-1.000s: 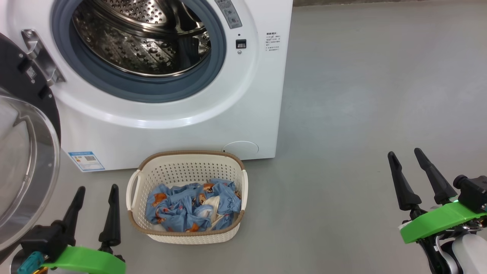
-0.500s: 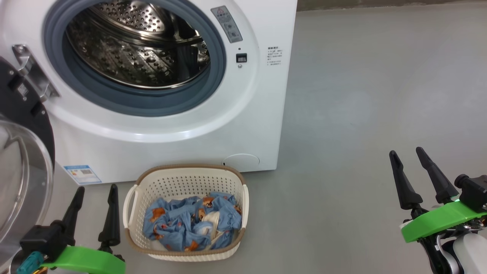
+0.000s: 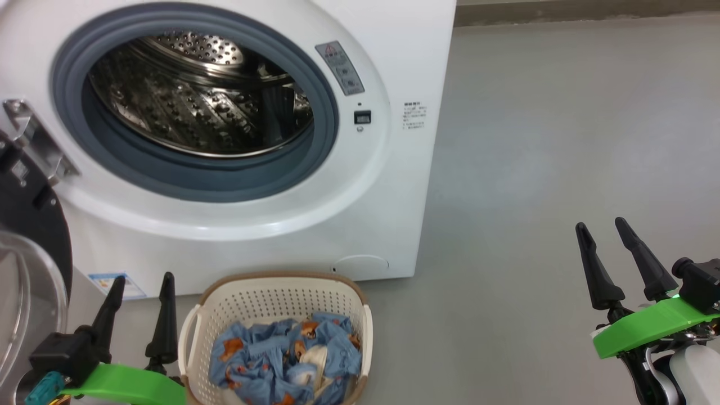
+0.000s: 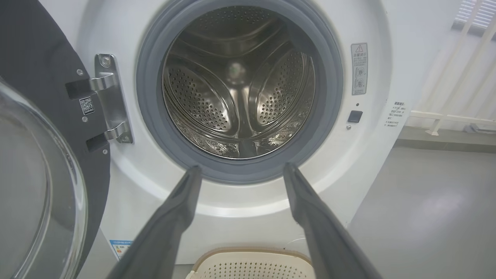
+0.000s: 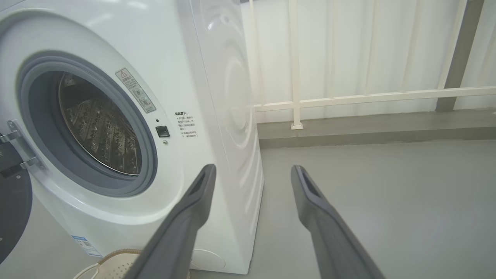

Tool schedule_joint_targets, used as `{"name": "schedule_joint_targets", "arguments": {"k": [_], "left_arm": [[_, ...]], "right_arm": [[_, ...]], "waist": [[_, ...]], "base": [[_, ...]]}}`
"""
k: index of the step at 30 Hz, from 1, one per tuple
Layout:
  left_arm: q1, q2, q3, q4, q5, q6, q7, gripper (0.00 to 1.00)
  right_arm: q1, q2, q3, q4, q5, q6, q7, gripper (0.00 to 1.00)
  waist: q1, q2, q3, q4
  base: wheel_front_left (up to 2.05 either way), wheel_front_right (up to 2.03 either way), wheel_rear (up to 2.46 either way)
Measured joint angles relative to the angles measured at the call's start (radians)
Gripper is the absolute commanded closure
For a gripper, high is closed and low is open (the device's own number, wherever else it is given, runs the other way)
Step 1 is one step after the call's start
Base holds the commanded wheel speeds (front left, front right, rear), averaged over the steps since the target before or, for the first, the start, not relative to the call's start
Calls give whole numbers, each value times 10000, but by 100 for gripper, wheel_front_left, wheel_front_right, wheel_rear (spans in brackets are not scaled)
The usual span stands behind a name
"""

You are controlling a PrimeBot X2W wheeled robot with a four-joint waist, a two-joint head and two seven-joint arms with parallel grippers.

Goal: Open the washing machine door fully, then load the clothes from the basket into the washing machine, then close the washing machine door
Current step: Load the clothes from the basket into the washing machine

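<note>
The washing machine (image 3: 365, 225) is standing on the grey floor (image 3: 534, 140) with its mouth uncovered, and the perforated steel drum (image 3: 197, 112) is gleaming inside the grey gasket (image 3: 197, 188). The door (image 3: 34, 225) is hanging swung wide off the washing machine's left edge, carried by the metal hinge (image 3: 34, 140), with its clear glass bowl bulging out from the black ring. The basket (image 3: 281, 278) is sitting on the floor just in front of the washing machine, below the mouth, near the machine's foot but apart from it. The clothes (image 3: 281, 360) are lying crumpled inside the basket, blue with orange bears and a cream patch, sitting below its brown rim.

The left pincer (image 3: 143, 277) is hovering in front of the washing machine's lower left corner, just beside the basket's left handle. Its two fingers are standing spread, released and grasping nothing, and in the left wrist view they are pointing at the lower arc of the gasket. The right pincer (image 3: 601, 223) is hovering well to the right of the washing machine, over the floor, likewise released with its fingers parted around nothing.

A small blue label (image 3: 132, 284) is showing low on the washing machine's front, near the left corner. A white railing (image 5: 368, 97) is running behind the washing machine's right side.
</note>
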Motion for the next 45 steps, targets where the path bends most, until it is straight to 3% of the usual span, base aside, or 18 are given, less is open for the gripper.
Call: {"name": "schedule_joint_targets", "arguments": {"k": [10,45], "left_arm": [[-12,8,-58,0,-71,-2,2,0],[-15,44,-201,2,-165,12,2,0]], "right_arm": [[-1,4,2,2,0,0,0,0],[-1,4,134,67,0,0,0,0]], "waist": [[1,0,65,1],[0,0,-53,50]], "base": [[75,-75,0],[0,0,0]]}}
